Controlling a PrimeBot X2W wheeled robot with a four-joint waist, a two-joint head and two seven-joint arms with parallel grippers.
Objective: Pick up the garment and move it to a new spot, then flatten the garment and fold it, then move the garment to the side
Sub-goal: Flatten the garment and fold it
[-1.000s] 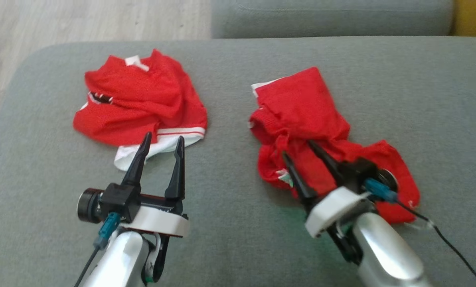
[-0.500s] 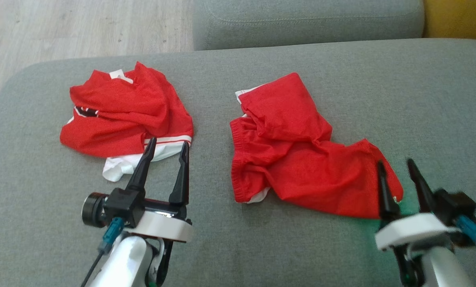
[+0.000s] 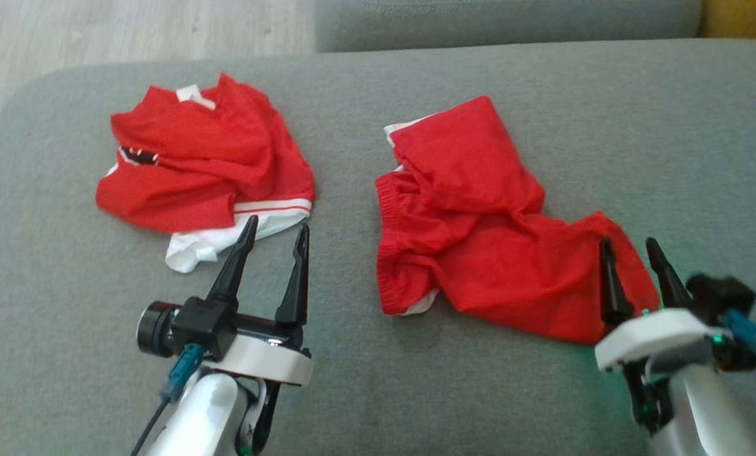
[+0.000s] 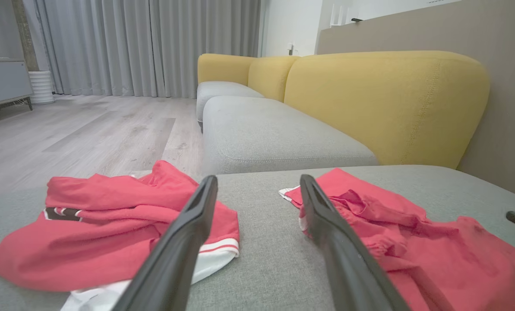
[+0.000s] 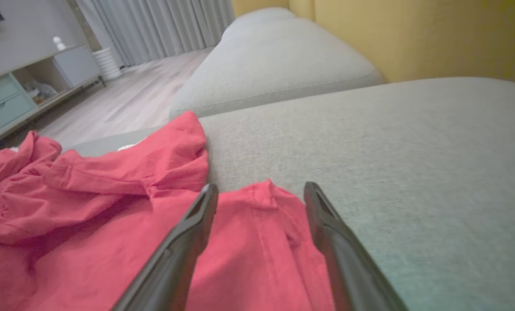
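Two garments are counted on the grey cushion [image 3: 365,380] — the red shorts [image 3: 479,253], crumpled just to the 3 o'clock side of the head view's centre, and a red jersey [image 3: 194,171] with white trim, bunched out at 10 o'clock, well apart from them. The shorts are judged to be the piece in hand, since the right gripper [image 3: 628,242] is poised at their 4 o'clock corner, jaws spread wide and nothing held, with the leg hem seen between its two fingers in the right wrist view. The left gripper [image 3: 277,223] is found at 7 o'clock, likewise wide apart and empty, its tips near the jersey's white edge; contact cannot be told. Two grippers are counted, two fingers each. The cloth is expected to be light, soft and limp — it will sag and drag, and a thin pinch may slip. A hold is best taken at the stitched hem, or at the gathered waistband on the shorts' 9 o'clock side.
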